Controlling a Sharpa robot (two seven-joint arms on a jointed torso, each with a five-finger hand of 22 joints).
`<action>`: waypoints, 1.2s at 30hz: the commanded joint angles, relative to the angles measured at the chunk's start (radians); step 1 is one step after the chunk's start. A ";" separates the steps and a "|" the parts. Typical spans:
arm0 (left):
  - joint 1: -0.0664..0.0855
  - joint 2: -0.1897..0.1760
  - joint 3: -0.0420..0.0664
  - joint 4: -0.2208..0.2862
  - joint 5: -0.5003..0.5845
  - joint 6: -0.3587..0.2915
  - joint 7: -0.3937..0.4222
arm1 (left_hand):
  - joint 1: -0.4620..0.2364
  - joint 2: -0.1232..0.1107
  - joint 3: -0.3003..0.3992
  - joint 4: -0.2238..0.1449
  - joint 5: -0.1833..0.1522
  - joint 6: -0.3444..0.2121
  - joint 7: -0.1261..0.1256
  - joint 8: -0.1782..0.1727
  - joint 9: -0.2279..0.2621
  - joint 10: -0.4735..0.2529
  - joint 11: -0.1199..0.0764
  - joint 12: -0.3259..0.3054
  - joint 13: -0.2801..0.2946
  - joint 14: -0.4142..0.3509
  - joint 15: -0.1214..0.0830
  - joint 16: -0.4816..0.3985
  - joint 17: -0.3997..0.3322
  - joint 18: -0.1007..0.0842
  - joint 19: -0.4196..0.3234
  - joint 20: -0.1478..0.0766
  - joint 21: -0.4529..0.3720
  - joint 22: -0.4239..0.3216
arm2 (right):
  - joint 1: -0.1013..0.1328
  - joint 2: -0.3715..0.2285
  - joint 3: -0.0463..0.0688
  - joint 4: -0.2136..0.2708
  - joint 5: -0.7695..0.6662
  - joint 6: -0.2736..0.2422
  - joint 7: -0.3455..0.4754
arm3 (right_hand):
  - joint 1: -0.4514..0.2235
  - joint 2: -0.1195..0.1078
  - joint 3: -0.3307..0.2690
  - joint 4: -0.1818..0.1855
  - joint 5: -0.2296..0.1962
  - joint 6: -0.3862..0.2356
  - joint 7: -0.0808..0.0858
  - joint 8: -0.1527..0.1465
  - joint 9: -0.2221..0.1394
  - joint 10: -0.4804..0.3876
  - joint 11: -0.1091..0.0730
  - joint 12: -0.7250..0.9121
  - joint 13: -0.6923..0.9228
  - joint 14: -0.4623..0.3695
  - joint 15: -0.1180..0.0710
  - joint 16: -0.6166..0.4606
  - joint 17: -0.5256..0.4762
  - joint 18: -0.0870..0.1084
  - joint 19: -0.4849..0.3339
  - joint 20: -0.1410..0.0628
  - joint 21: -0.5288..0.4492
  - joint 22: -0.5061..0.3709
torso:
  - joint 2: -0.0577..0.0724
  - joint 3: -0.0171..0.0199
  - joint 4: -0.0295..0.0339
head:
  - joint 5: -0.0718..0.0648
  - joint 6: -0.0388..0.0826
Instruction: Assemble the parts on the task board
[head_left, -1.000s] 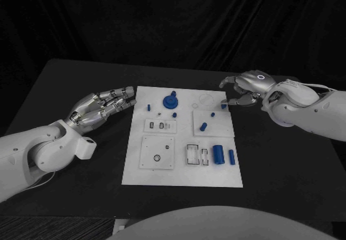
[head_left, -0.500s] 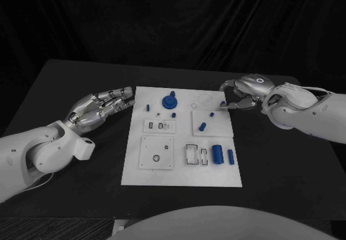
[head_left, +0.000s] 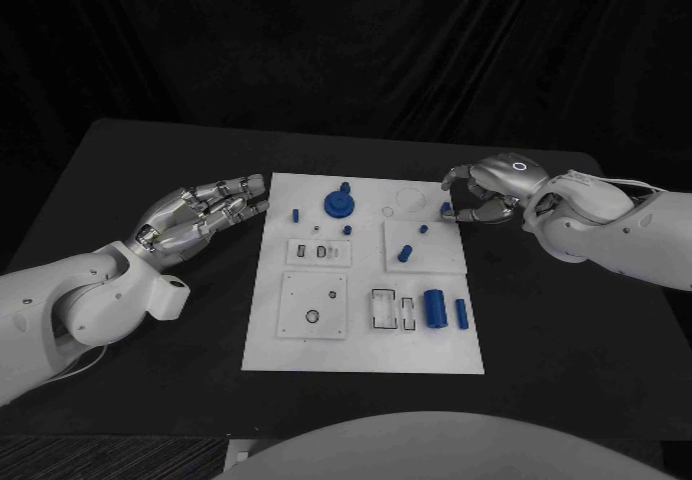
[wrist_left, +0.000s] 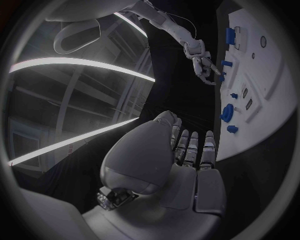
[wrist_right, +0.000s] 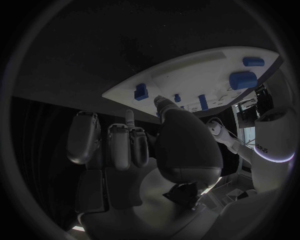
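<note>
Reaching over the far right edge of the task board (head_left: 368, 355), your right hand (head_left: 483, 192) sits at about two o'clock from the board's centre, fingers curled toward a small blue part (head_left: 446, 210) lying at that edge. Whether the fingertips actually pinch it or only hover beside it, you cannot tell from these pictures; the right wrist view shows the thumb pointing at the board's edge with the other fingers curled.

Your left hand (head_left: 202, 212) rests at ten o'clock, just off the board's left edge, fingers extended and loosely spread, holding nothing.

For this step, settle the grip before you lift: bring thumb and finger squarely onto opposite sides of the small part, and check that it sits upright between them, not skewed. Move slowly, since the board's raised square plate (head_left: 427, 262) with its blue peg (head_left: 407, 252) lies just inward at two o'clock, and a sweeping finger could knock it. The round blue knob piece (head_left: 340, 204) stands at twelve o'clock; the blue cylinders (head_left: 436, 309) wait at four o'clock.
</note>
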 joint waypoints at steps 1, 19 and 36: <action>-0.002 0.002 0.001 0.001 0.000 0.016 0.008 | 0.003 -0.001 0.004 0.000 -0.006 -0.007 0.000 0.003 0.000 -0.005 0.005 0.000 0.000 -0.003 0.006 0.001 -0.001 0.003 0.000 0.009 -0.005 -0.001 | -0.004 0.003 0.000 -0.004 -0.001 0.007 -0.001 | 0.019 -0.002 0.010 0.000 0.030 0.009 0.001 0.018 0.005 0.106 0.001 0.004 0.263 0.082 0.001 -0.005 0.194 -0.003 0.000 0.002 -0.004 0.170 | 0.002 0.0011 -0.0017 | -0.003 0.000; -0.003 0.003 0.001 -0.001 0.000 0.022 0.004 | 0.001 -0.002 0.007 -0.001 -0.007 -0.009 0.000 0.003 0.000 -0.006 0.005 -0.001 -0.001 -0.003 0.007 0.001 -0.001 0.003 0.000 0.009 -0.005 -0.001 | -0.016 0.018 0.000 -0.020 -0.001 0.023 -0.002 | 0.063 0.000 0.027 -0.004 0.099 0.017 -0.001 0.073 0.023 0.106 -0.001 0.004 0.263 0.082 0.000 -0.007 0.193 -0.002 0.001 0.000 -0.009 0.172 | 0.001 0.0003 0.0007 | -0.005 0.000; -0.004 0.004 0.001 -0.002 0.000 0.026 0.001 | 0.001 -0.002 0.007 -0.001 -0.007 -0.009 0.000 0.003 0.000 -0.006 0.005 -0.001 -0.001 -0.003 0.007 0.001 -0.001 0.003 0.000 0.009 -0.005 -0.001 | -0.024 0.029 0.000 -0.033 -0.001 0.029 0.003 | 0.119 0.004 0.057 -0.009 0.209 0.013 -0.004 0.114 0.037 0.106 -0.004 0.004 0.263 0.079 -0.002 -0.014 0.187 -0.001 0.000 -0.002 -0.020 0.172 | 0.001 0.0006 -0.0002 | 0.000 0.000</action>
